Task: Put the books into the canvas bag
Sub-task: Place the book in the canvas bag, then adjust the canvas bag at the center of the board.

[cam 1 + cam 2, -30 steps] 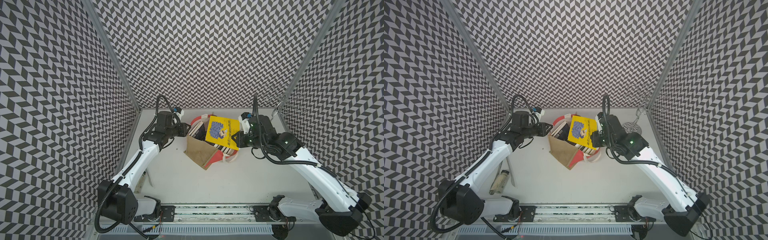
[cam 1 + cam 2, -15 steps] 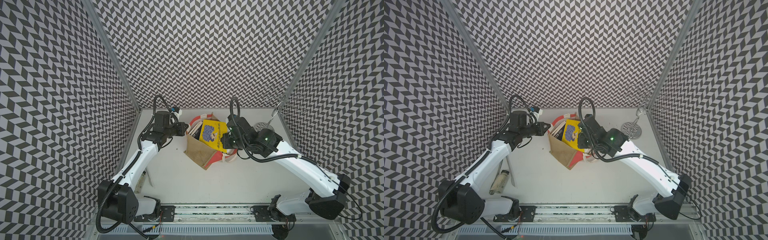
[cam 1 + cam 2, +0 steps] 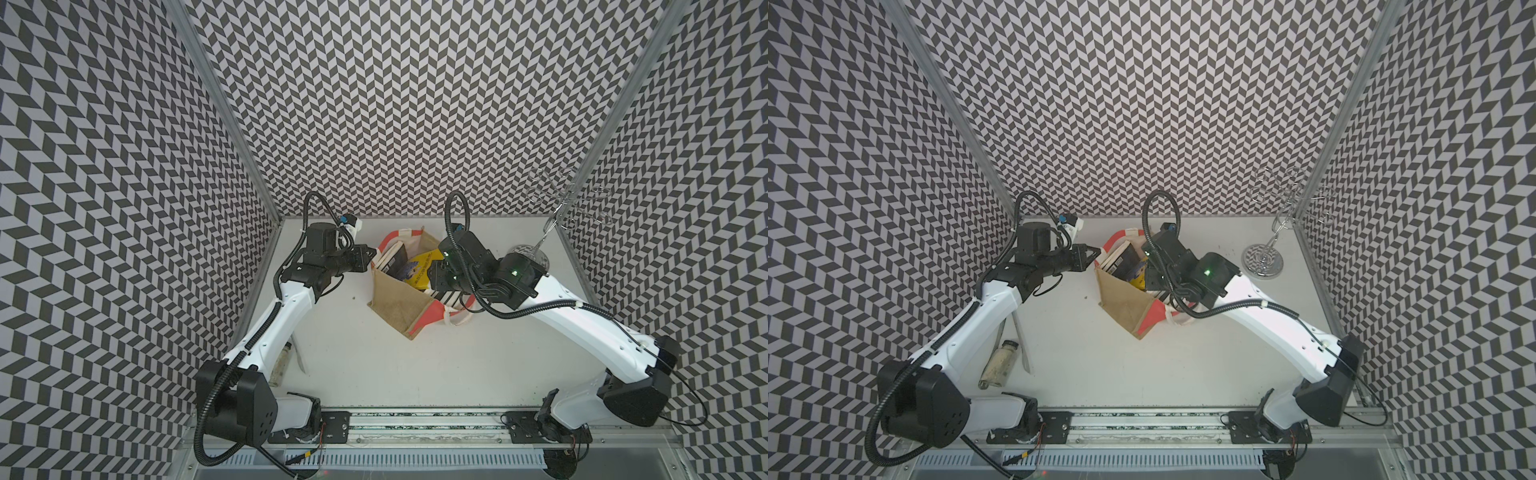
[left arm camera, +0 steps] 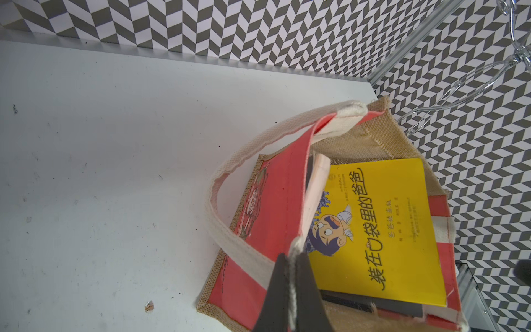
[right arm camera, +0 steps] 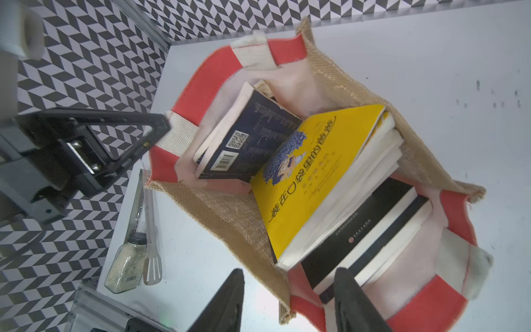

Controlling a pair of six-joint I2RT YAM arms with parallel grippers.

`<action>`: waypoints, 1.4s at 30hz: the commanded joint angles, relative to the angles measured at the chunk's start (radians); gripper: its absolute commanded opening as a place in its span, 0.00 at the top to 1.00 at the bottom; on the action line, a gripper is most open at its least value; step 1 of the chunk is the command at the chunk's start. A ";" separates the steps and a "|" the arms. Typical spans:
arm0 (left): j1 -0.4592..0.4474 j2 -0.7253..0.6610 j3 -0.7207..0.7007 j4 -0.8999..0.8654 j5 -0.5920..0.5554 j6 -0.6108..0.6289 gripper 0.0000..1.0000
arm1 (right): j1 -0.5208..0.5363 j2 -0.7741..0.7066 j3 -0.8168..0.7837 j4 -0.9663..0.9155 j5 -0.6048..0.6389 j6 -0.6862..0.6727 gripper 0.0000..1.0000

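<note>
Top views: canvas bag (image 3: pixel 399 299) stands near the bench's (image 3: pixel 374 365) far edge, mouth up, between my two arms; books (image 3: pixel 417 268) inside it. My left gripper (image 3: pixel 371 254) sits at the bag's rim. My right gripper (image 3: pixel 1152 276) hangs over the bag's mouth. Wire rack (image 3: pixel 1264 259) in the far right corner; jar (image 3: pixel 998 365) and tongs (image 3: pixel 1020 345) along the left edge.

Left wrist view: my left gripper (image 4: pixel 291 283), pressed together, pinching the bag's white handle (image 4: pixel 230 238). Yellow book (image 4: pixel 382 230) lies inside.

Right wrist view: my right gripper (image 5: pixel 290 299), spread, gripping nothing, above the yellow book (image 5: pixel 310 178), a navy book (image 5: pixel 250 140) and black books (image 5: pixel 365 227).
</note>
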 commanded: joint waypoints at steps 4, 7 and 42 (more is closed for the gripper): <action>0.008 0.008 0.000 0.035 0.008 0.007 1.00 | 0.002 0.023 0.094 -0.016 0.200 -0.011 0.24; 0.009 0.016 0.005 0.035 0.013 0.003 1.00 | -0.076 -0.071 -0.041 0.012 0.175 -0.006 0.17; 0.006 0.034 0.006 0.050 -0.050 0.009 0.36 | -0.330 -0.536 -0.792 0.488 -0.211 -0.038 0.11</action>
